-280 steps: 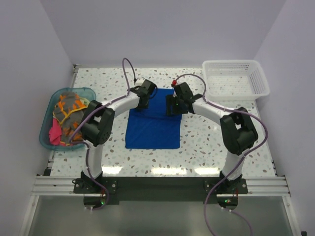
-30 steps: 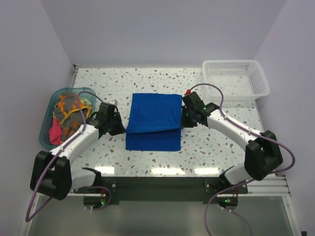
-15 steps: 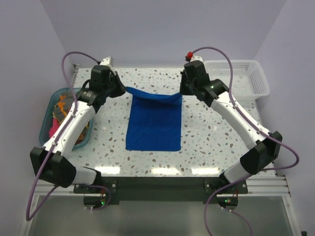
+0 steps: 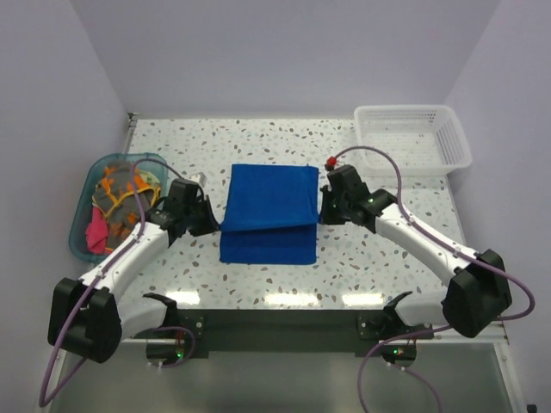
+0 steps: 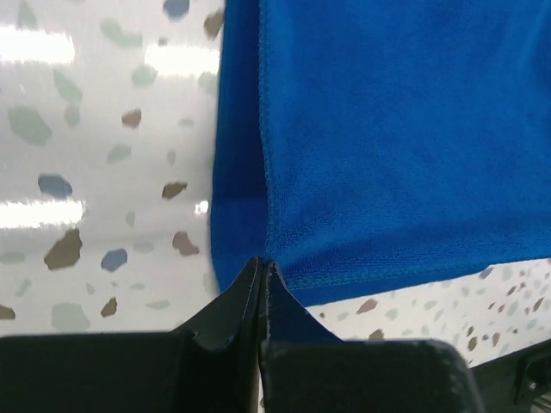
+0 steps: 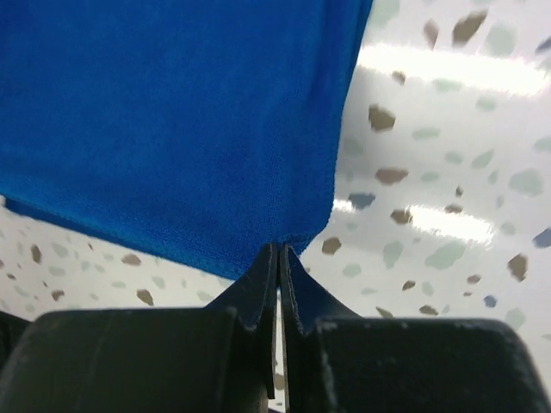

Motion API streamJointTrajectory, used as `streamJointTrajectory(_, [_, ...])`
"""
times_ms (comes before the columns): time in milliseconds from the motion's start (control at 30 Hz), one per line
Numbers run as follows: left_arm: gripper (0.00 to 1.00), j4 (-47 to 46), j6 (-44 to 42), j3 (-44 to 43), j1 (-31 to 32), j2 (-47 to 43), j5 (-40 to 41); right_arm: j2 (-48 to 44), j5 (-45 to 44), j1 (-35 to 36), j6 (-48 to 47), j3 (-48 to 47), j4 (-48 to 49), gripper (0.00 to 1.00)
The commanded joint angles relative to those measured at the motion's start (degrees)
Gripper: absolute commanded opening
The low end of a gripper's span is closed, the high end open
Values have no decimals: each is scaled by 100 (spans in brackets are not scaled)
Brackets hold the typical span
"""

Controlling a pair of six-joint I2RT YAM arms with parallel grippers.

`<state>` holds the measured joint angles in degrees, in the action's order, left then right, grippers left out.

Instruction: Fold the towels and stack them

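A royal blue towel [image 4: 269, 202] lies in the middle of the table, its far half doubled over toward me, with a strip of the lower layer [image 4: 265, 249] showing at the near edge. My left gripper [image 4: 215, 225] is shut on the upper layer's left corner, and my right gripper [image 4: 321, 213] is shut on its right corner. In the left wrist view the shut tips [image 5: 261, 262] pinch the hemmed corner of the blue towel [image 5: 396, 138]. The right wrist view shows the same, tips [image 6: 277, 248] on the towel [image 6: 172, 112]. More towels [image 4: 120, 194], orange, grey and pink, are heaped in the tub.
A translucent teal tub [image 4: 79, 237] stands at the table's left edge, close to my left arm. A white mesh basket [image 4: 413, 138] sits at the back right corner. Speckled tabletop [image 4: 370, 249] surrounds the blue towel.
Half a second ago both grippers held the towel's far edge raised at the back. They have since come forward and down, laying that edge over the near half.
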<state>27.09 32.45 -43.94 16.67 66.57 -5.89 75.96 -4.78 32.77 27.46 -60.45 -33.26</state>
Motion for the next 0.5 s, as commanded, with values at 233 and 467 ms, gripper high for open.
streamJointTrajectory(233, [0, -503, -63, 1265, -32, -126, -70, 261, 750, 133, 672, 1518, 970, 0])
streamJointTrajectory(467, [0, -530, -89, 1283, -32, -47, 9, 498, 698, 203, 761, 1659, 1093, 0])
